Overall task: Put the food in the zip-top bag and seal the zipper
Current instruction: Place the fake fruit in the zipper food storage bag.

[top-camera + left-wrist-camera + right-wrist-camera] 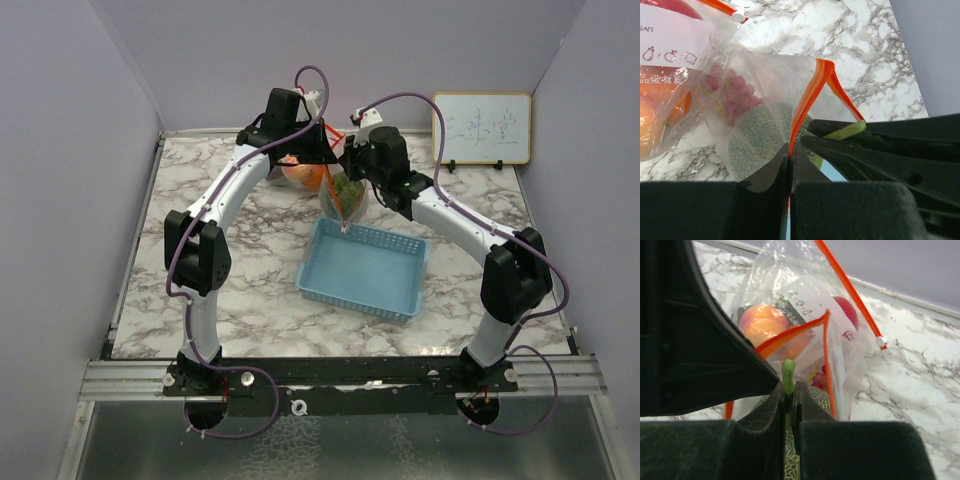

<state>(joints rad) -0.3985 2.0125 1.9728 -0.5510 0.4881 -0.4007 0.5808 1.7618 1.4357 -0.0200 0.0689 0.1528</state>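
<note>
The marble table (250,315) carries a light-blue basket (365,268) near its middle. Just behind the basket, the zip-top bag (765,75) hangs between the two grippers, its mouth open.

Seen through the plastic, the netted green melon (757,142) is the biggest thing in the bag and sits nearest the opening. Behind it are a peach (761,322) and a red apple (846,310), with the red grape bunch (732,97) beside the melon. The white slider (881,341) sits at the near end of the orange zipper strip (807,107).

The left gripper (790,165) has its jaws pressed together on that strip. The right gripper (789,390) is closed too, pinching the melon's green stem (788,374).
</note>
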